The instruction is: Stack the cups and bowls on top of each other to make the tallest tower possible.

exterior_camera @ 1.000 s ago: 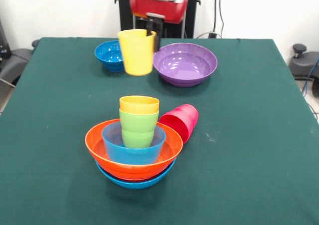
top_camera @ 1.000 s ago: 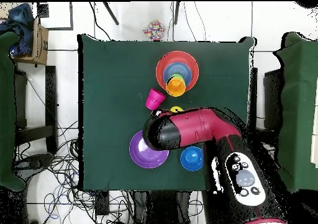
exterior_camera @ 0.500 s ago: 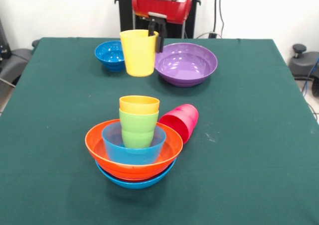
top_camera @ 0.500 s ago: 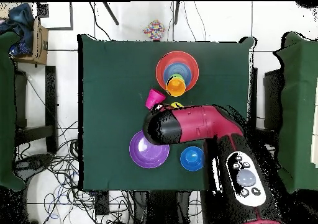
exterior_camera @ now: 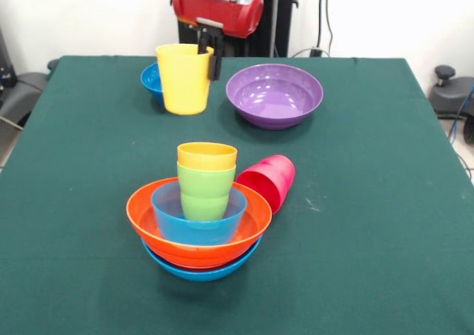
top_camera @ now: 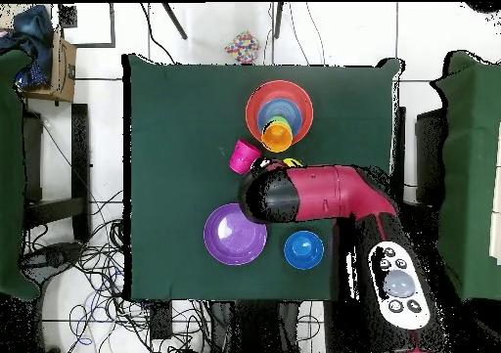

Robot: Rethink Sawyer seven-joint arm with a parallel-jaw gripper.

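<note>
My gripper [exterior_camera: 208, 57] is shut on the rim of the yellow cup [exterior_camera: 183, 79] and holds it upright at the table's far side, in front of the small dark-blue bowl [exterior_camera: 151, 79]. The tower [exterior_camera: 200, 209] stands nearer the camera: a light-blue bowl at the base, orange bowls on it, a small light-blue bowl inside, then the green cup [exterior_camera: 205, 194] and the orange cup [exterior_camera: 207, 156] on top. The pink cup [exterior_camera: 268, 181] lies on its side against the tower's right. In the overhead view the arm [top_camera: 313, 193] hides the yellow cup, beside the tower [top_camera: 279, 110].
The large purple bowl [exterior_camera: 275, 94] sits right of the held cup; it also shows in the overhead view [top_camera: 235, 234], next to the dark-blue bowl [top_camera: 303, 248]. The green cloth table [exterior_camera: 370, 201] fills most of the front view. Chairs and cables surround the table.
My gripper has carried the yellow cup to the left in the front view, away from the purple bowl, and the cup now hangs straight. The tower and the pink cup have not moved.
</note>
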